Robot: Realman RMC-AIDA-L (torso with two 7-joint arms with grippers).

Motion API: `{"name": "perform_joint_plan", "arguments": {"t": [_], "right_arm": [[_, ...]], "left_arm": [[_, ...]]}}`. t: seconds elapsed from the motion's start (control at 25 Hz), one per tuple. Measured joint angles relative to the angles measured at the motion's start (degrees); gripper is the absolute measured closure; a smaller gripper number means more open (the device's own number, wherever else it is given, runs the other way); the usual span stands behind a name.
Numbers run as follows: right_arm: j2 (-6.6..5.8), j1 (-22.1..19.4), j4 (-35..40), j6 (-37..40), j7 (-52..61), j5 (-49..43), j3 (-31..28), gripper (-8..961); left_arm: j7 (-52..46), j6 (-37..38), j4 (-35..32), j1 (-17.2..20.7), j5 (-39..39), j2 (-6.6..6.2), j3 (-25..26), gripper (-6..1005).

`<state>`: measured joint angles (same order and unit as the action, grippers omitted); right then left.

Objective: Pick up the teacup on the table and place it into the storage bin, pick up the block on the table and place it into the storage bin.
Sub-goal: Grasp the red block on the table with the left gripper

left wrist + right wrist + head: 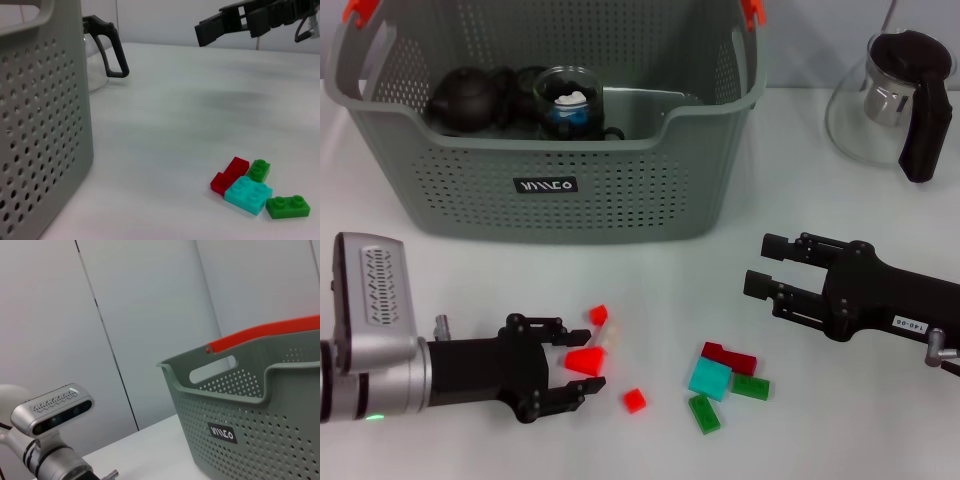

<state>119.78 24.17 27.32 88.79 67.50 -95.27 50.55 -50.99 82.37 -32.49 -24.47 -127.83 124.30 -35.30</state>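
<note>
Red plastic block, small, light and rigid so best pinched across its flat sides, sits on the worktop between the spread fingers of the left gripper, before the storage bin, while the right gripper hovers open nearby.

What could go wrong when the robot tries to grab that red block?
1. The left gripper is open around a red block, with other small red blocks lying close by. Its fingers could knock those away.
2. The block is small, so it might slip out on the way to the storage bin.
3. The bin already holds a dark teapot and a glass cup; a dropped block could hit them.
</note>
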Motion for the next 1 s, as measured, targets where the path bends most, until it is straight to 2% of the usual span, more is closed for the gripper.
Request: {"name": "perform_joint_plan", "arguments": {"t": [0.76, 1.0], "right_arm": [[-0.15, -0.3, 0.0, 0.0, 0.0, 0.0, 0.0, 327], [-0.16, -0.6, -0.1, 0.0, 0.0, 0.0, 0.0, 327]], "left_arm": [[0.5, -4.4, 3.3, -1.7, 0.0, 0.09, 0.0, 458], [-2.1, -4.8, 3.1, -2.4, -0.4, 0.0, -0.1, 581]]}}
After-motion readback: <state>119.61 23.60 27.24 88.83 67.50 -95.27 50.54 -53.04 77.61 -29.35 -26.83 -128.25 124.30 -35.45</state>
